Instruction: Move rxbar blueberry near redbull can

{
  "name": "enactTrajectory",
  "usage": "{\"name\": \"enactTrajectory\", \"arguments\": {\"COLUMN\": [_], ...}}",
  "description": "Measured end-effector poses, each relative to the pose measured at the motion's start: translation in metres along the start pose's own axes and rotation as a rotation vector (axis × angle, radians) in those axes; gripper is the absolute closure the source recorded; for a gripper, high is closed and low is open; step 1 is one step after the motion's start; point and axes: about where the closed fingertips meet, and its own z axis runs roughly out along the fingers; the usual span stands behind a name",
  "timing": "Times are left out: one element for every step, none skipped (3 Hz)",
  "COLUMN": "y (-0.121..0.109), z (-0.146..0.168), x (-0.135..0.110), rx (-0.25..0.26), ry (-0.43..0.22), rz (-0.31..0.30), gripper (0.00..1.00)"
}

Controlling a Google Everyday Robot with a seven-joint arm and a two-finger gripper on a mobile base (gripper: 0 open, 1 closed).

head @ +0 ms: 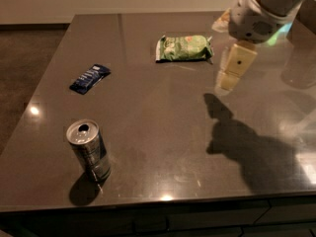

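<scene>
Your arm [261, 9] enters from the upper right, its white wrist bent downward, and the cream end effector [226, 82] hangs over the desk [163, 127], just right of the green snack bag [183, 48]. The end effector is wide open; it carries nothing you can see. The rxbar blueberry [90, 78] lies flat near the desk's left edge, its white lettering too small to read. The redbull can [90, 154] stands upright nearer the front edge, apart from the bar, label illegible.
</scene>
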Motion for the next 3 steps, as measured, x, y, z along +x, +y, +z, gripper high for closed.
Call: {"name": "enactTrajectory", "arguments": {"y": [-0.02,-0.031,-0.04], "z": [0.031,0.06,0.092], "x": [-0.044,-0.086,-0.125], "rx": [-0.028,-0.033,-0.033], "ry": [-0.094,-0.15,-0.187], "rz": [-0.067,-0.108,-0.126], "gripper": [0.0,0.0,0.0]}}
